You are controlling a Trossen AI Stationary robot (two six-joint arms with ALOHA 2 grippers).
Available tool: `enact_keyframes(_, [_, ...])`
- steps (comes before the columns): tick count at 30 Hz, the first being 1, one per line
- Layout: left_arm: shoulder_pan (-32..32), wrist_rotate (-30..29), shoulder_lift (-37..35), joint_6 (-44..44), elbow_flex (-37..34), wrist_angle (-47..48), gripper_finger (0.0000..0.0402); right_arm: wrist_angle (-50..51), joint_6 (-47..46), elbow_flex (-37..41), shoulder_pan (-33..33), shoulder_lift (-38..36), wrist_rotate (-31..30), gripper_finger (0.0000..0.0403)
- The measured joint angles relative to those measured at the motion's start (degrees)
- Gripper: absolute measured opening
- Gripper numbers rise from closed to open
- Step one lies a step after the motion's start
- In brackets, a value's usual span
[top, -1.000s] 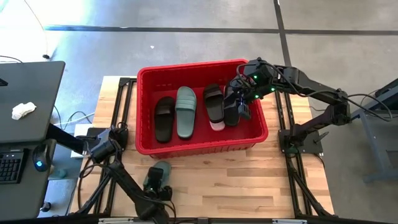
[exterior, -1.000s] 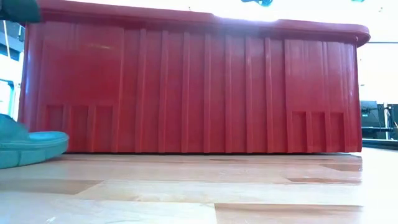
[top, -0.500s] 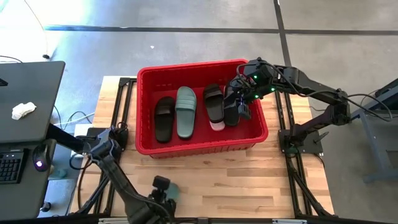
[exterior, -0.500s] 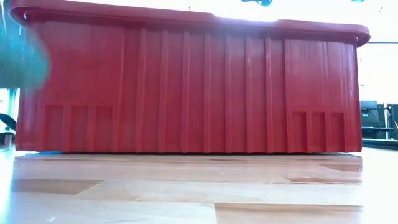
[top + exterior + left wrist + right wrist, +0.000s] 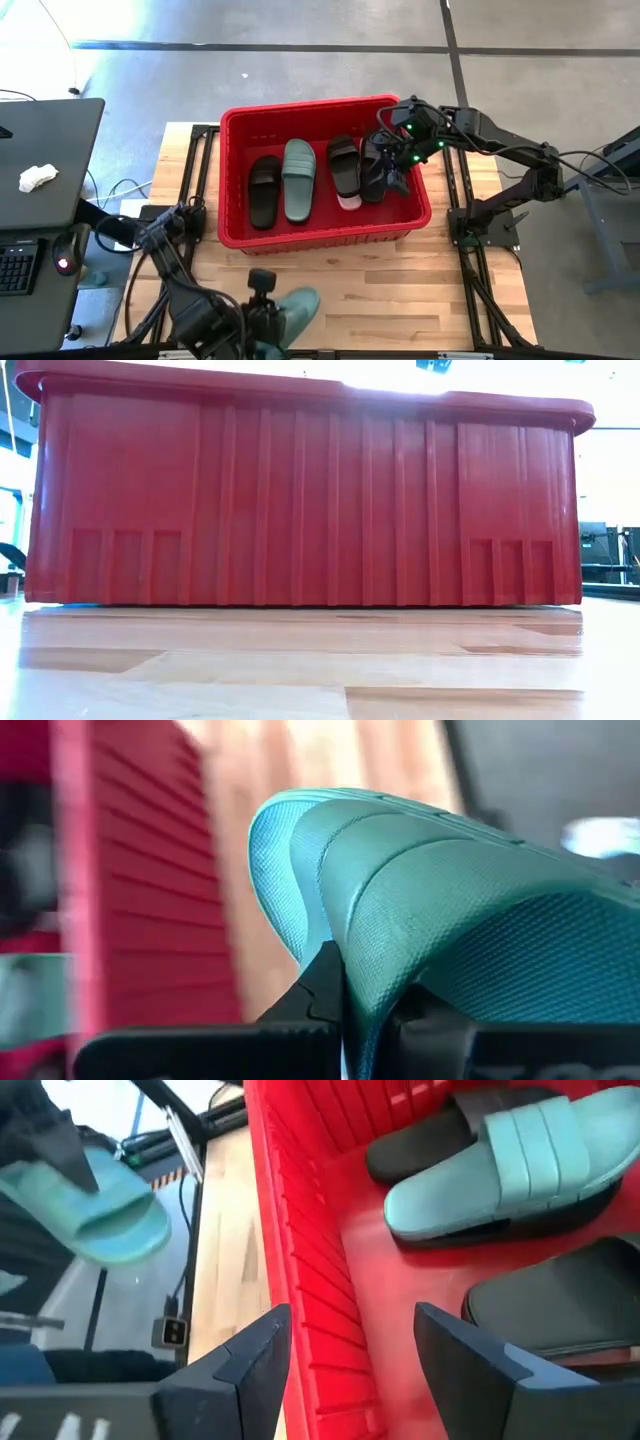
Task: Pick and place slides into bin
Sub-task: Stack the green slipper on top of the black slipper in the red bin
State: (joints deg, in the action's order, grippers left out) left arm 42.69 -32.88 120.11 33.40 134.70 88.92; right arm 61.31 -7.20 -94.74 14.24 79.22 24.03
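Note:
The red bin (image 5: 322, 232) stands mid-table. It holds a black slide (image 5: 265, 190), a sage green slide (image 5: 298, 180), two more black slides (image 5: 345, 165) (image 5: 374, 170) and a pale pink one (image 5: 350, 202) half under them. My left gripper (image 5: 272, 312) is at the table's near edge, shut on a second green slide (image 5: 299, 304). My right gripper (image 5: 396, 168) hovers open over the bin's right part with nothing between its fingers. The low view shows only the bin's near wall (image 5: 300, 500). My left gripper pinches the green slide between its two fingers (image 5: 325, 995) at a side edge, by the foot of the wide strap (image 5: 352, 970). The sole and strap rise past the fingertips. The slide is lifted clear of the table, tilted, well in front of the bin.
Bare wooden table (image 5: 400, 290) lies in front of the bin. A dark desk with a keyboard (image 5: 18, 265) and a white crumpled thing (image 5: 38, 177) stands off the table's left. Black frame rails (image 5: 470, 270) run along both table sides.
My left gripper has risen from the table and tipped up, drifting a little toward the right edge, with the green slide in its grip. The slide, which lay on the table a second ago, is now lifted clear and out of the low view.

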Motion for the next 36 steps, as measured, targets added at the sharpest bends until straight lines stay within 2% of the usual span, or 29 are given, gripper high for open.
enact_keyframes(3, [-1.46,-6.16,-0.45,-2.37,0.02,1.14,0.0001,1.53,1.44,0.0,0.22,0.0,0.0,0.0202])
enact_keyframes(9, [-6.85,-18.83,-0.74,-14.02,0.28,1.09,0.0001,2.63,2.71,0.0,2.26,0.0,0.61,0.0202])
enact_keyframes(19, [-19.81,-36.22,-4.54,-29.98,0.28,1.1,0.0,2.76,4.38,0.0,8.73,-0.24,8.68,0.0202])
enact_keyframes(25, [-27.12,-37.88,-10.0,-35.78,0.04,1.08,0.0,1.18,5.29,0.0,12.14,-0.82,9.16,0.0202])
enact_keyframes(30, [-32.01,-39.4,-13.25,-39.37,-1.86,1.12,0.0,-6.15,1.52,-0.02,14.15,-0.74,10.47,0.0202])
enact_keyframes(32, [-33.87,-41.64,-13.5,-40.33,-2.85,1.08,0.0,-10.46,-1.24,-0.07,15.0,-0.15,12.43,0.0202])
enact_keyframes(36, [-36.79,-46.63,-14.34,-41.38,-7.47,1.07,0.0,-22.32,-10.05,-0.07,17.43,2.28,20.48,0.0202])
